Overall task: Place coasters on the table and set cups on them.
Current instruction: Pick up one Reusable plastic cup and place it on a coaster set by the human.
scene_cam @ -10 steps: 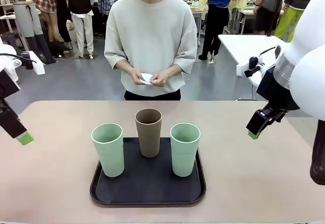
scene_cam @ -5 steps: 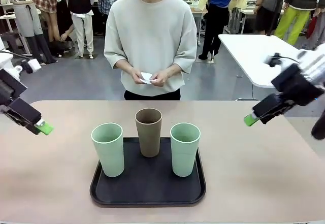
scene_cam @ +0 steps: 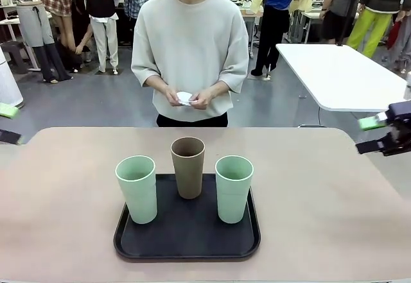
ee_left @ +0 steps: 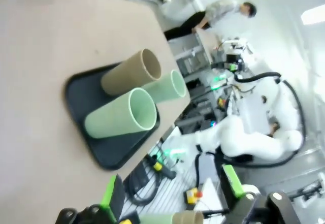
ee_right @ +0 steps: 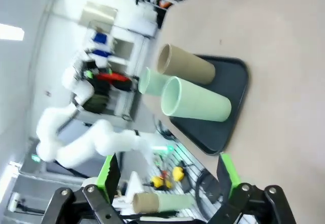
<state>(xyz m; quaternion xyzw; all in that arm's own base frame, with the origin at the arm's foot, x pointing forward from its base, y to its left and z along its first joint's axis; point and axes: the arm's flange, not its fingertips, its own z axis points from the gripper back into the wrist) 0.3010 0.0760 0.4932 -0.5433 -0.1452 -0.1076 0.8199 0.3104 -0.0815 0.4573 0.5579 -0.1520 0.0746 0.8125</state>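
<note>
Our left gripper (ee_left: pixel 170 183) and right gripper (scene_cam: pixel 367 135) hang at opposite edges of the table (scene_cam: pixel 321 231), jaws wide, holding nothing. The coasters (scene_cam: pixel 185 97) sit in the person's hands (scene_cam: pixel 204 99) — straight across on the far side, neither arm nearer. The cups (scene_cam: pixel 188 174) stand upright on the tray (scene_cam: pixel 186 243), midway between us.

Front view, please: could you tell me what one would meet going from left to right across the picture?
left gripper → left green cup → brown cup → right green cup → right gripper
</note>
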